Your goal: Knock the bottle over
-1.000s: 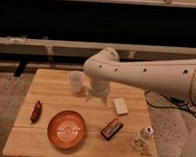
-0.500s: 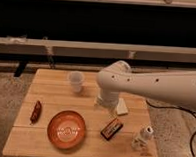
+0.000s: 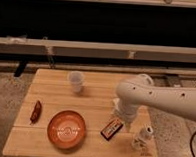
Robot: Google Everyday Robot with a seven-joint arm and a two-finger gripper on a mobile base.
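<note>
The bottle (image 3: 142, 138) is small, clear and crinkled with a white cap. It stands upright near the front right corner of the wooden table (image 3: 47, 145). My white arm reaches in from the right and bends down over the table's right half. The gripper (image 3: 126, 124) hangs at its lower end, just left of the bottle and slightly behind it, above a dark snack bar (image 3: 111, 128). A small gap shows between the gripper and the bottle.
A translucent whitish cup (image 3: 76, 81) stands at the back middle of the table. An orange bowl (image 3: 67, 128) sits at the front middle. A dark red packet (image 3: 36, 111) lies at the left. A low wall and a dark gap run behind the table.
The arm has swung right and toward the table's front, from near the cup to beside the bottle. The bottle still stands upright.
</note>
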